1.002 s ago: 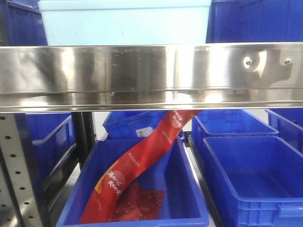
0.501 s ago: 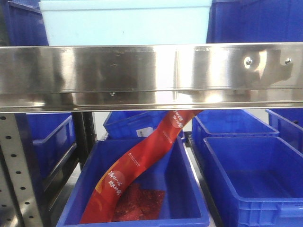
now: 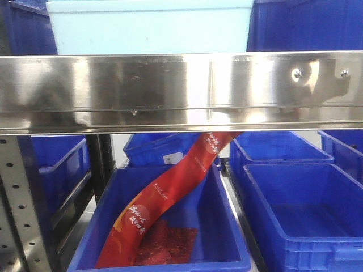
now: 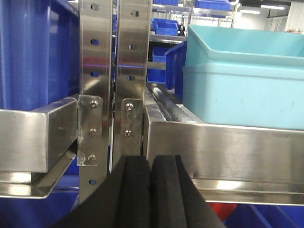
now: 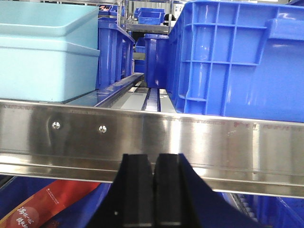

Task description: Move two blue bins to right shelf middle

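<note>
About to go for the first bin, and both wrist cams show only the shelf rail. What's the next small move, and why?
Probably raise the right gripper and open it. Its pads are shut with nothing between them, level with the steel rail, while the blue bin sits above that rail. The left gripper is likewise shut below the light blue bin.

The front camera sits close to a steel shelf rail [image 3: 181, 90], level with it, looking straight in. Each wrist camera looks forward over its own closed end effector at 6 o'clock, near the same rail. All three share the pale bin [image 3: 150, 25] [image 4: 244, 80] [image 5: 47, 57]: at 3 o'clock on the left wrist, 9 o'clock on the right.
</note>
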Controlling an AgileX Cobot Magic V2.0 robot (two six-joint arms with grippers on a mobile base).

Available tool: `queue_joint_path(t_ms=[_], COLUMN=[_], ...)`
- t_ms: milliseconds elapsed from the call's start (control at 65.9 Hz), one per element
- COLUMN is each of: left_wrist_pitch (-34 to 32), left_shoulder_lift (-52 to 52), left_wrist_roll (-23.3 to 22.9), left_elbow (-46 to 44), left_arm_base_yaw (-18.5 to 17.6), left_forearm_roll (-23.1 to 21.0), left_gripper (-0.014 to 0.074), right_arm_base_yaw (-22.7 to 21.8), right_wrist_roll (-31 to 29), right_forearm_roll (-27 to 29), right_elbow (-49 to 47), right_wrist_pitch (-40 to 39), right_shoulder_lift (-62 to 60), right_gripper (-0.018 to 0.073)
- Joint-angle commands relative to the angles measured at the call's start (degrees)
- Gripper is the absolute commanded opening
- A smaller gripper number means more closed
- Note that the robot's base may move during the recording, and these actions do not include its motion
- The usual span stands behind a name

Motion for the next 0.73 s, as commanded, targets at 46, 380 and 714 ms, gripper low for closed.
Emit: queue_joint_path(t_ms=[46, 380, 714], left_wrist_pitch=[-1.47, -1.47, -1.47], left_shoulder_lift=[-0.34, -0.34, -0.34], left_wrist_roll=[0.47, 0.47, 0.47], left_elbow=[-0.02, -0.02, -0.02], left_arm_base_yaw=[0.09, 0.09, 0.09], left_forearm_roll=[-0.17, -0.17, -0.17], left_gripper=[-0.0111, -0.0111, -0.0111], right_arm_base_yaw=[-0.33, -0.33, -0.33], right_wrist_roll=[-0.24, -0.24, -0.24], right_forearm_roll=[0.14, 0.14, 0.14], right_elbow=[0.00, 0.00, 0.00], right_wrist_pitch=[-1.28, -1.28, -1.28], right_shoulder_lift=[-0.20, -0.20, -0.20], right_gripper=[-0.0165, -0.0165, -0.0165])
